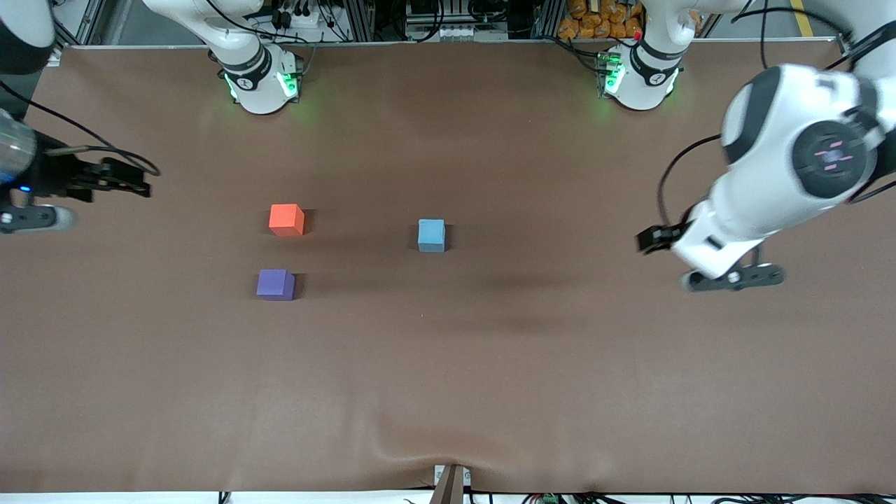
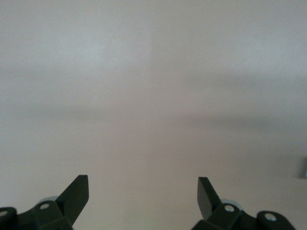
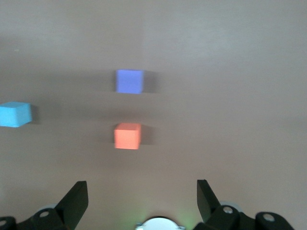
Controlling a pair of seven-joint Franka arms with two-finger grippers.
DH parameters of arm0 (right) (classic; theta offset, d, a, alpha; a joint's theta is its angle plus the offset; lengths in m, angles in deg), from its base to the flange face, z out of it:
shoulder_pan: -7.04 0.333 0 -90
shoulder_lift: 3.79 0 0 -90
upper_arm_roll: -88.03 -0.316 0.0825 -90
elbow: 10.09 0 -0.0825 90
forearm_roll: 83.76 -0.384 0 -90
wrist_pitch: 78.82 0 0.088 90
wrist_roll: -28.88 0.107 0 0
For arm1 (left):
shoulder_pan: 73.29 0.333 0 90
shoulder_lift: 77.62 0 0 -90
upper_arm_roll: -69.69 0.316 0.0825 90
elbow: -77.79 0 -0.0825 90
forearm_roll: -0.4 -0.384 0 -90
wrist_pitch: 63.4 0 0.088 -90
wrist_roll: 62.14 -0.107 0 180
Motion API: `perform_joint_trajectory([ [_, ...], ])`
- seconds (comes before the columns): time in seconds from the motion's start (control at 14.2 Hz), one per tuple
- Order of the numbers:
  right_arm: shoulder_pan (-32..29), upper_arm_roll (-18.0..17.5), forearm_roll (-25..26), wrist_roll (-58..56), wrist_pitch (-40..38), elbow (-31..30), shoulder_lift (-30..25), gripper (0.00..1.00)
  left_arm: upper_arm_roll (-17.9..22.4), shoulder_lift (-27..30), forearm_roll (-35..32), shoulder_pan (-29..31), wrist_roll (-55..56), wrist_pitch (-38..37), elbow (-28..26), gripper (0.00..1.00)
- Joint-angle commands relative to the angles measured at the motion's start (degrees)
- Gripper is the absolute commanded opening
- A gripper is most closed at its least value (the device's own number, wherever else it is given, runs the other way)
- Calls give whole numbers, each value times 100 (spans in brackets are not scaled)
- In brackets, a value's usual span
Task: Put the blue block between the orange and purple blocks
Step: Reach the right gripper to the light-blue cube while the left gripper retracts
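Even overhead light on the brown desk (image 1: 448,364); short soft shadows beside each cube. Both wrist views appear blurred, the left washed pale.

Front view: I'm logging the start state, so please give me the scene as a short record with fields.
blue block: on the table, apart from the other two, toward the left arm's end
orange block: beside the purple block, farther from the front camera
purple block: nearer the front camera, a gap between it and orange
left hand: open, empty, over bare table
right hand: open, empty, at the right arm's end
task: not yet begun
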Motion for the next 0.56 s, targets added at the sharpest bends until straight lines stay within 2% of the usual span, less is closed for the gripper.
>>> perform_joint_trajectory([
  [0.0, 456, 17, -331, 845, 52, 83, 291, 100, -94, 1024, 50, 478, -663, 59, -1139, 100],
  [0.21, 1308, 8, -411, 1726, 665, -83, 555, 100, -94, 1325, 85, 778, -1043, -195, -1176, 100],
  [0.42, 1898, 8, -884, 2148, 1544, -460, 924, 100, -7, 1484, 94, 577, -1043, -318, -1106, 100],
  [0.49, 2109, 8, -1164, 2297, 1965, -653, 994, 100, 133, 1484, 94, 454, -1043, -389, -1001, 100],
])
